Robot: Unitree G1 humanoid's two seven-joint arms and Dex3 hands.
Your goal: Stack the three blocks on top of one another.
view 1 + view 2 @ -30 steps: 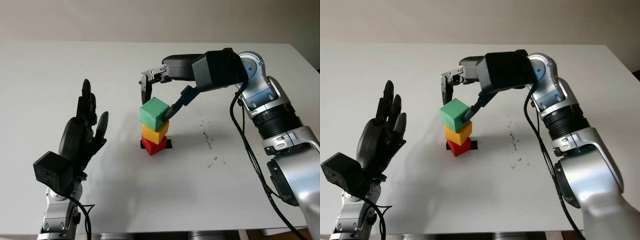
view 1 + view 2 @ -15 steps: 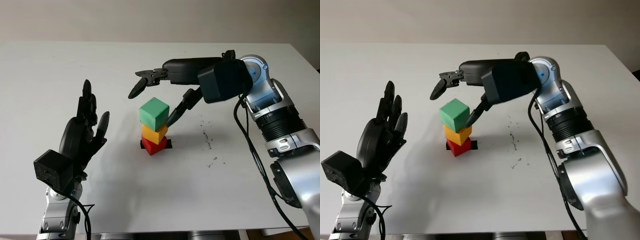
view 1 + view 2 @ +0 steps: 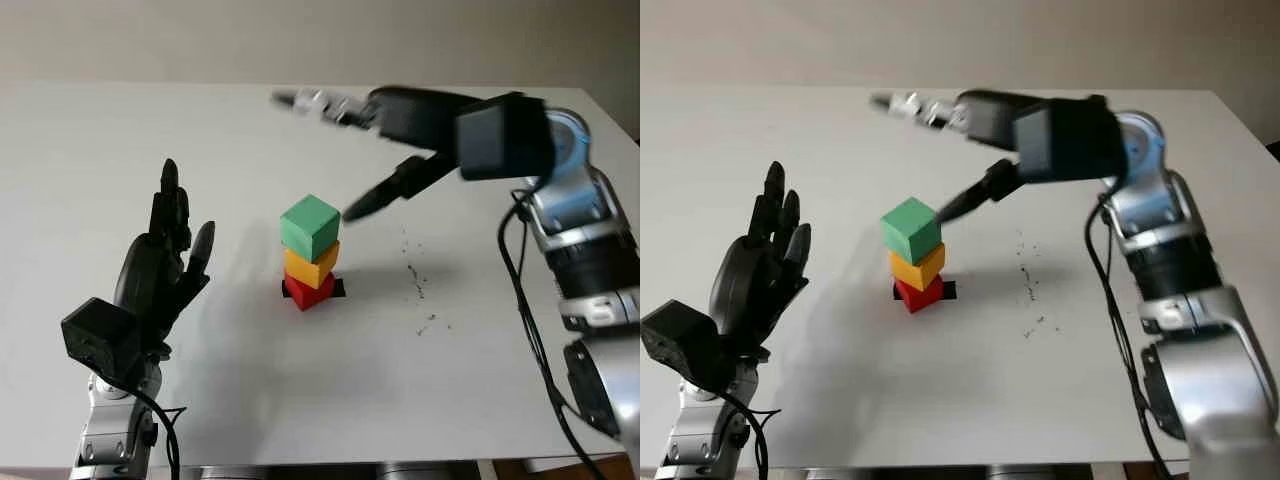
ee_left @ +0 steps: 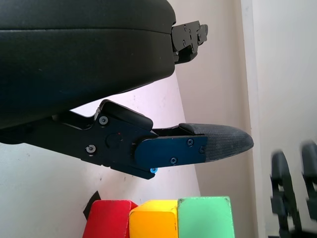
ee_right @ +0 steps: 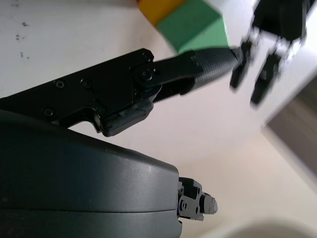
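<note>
Three blocks stacked, both hands clear of the tower.

The green block [image 3: 310, 225] sits on the yellow block [image 3: 310, 265], which sits on the red block [image 3: 308, 291] (over a black mark [image 3: 337, 288] on the white table [image 3: 320, 390]). The right hand [image 3: 352, 150] hovers released above and beyond the tower; the left hand [image 3: 165, 270] stands released, well to its left.
</note>
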